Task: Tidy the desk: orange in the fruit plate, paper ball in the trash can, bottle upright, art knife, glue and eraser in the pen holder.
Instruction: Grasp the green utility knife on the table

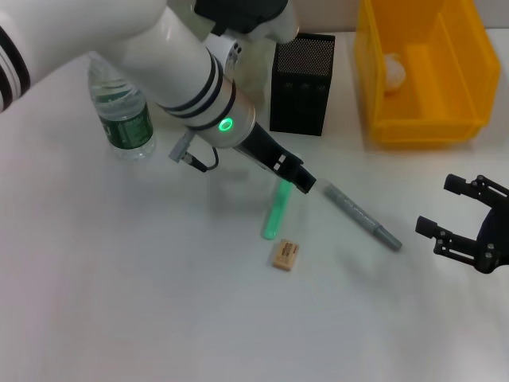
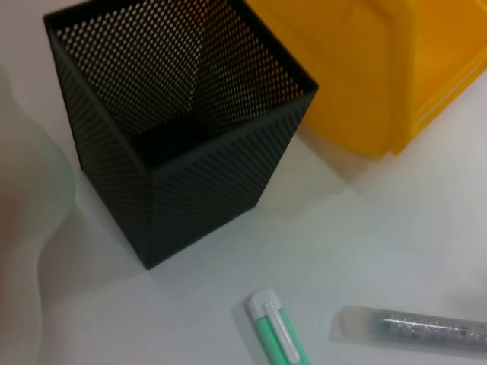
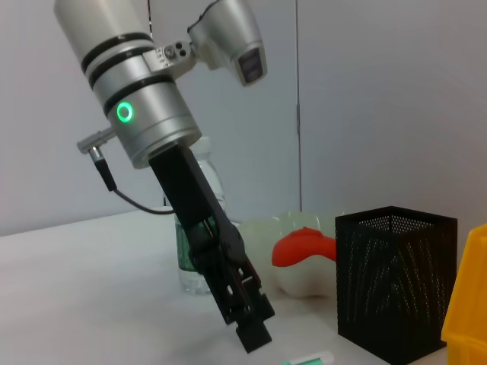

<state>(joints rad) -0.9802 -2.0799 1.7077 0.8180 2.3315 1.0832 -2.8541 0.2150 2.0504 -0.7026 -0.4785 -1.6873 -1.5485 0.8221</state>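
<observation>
The left gripper (image 1: 306, 181) hangs just above the top end of the green art knife (image 1: 275, 210), which lies flat on the table at about 6 o'clock from the black pen holder (image 1: 303, 84); I cannot tell if its fingers are open. The knife looks light, stiff and slippery, so I would pinch it across its thin middle. The right gripper (image 1: 468, 228) waits wide open, holding nothing, at 3 o'clock from the knife.

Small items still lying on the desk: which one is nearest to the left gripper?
The green art knife. Its top end lies right under the left gripper; the grey glue is beside it, and the eraser lies farther away.
</observation>
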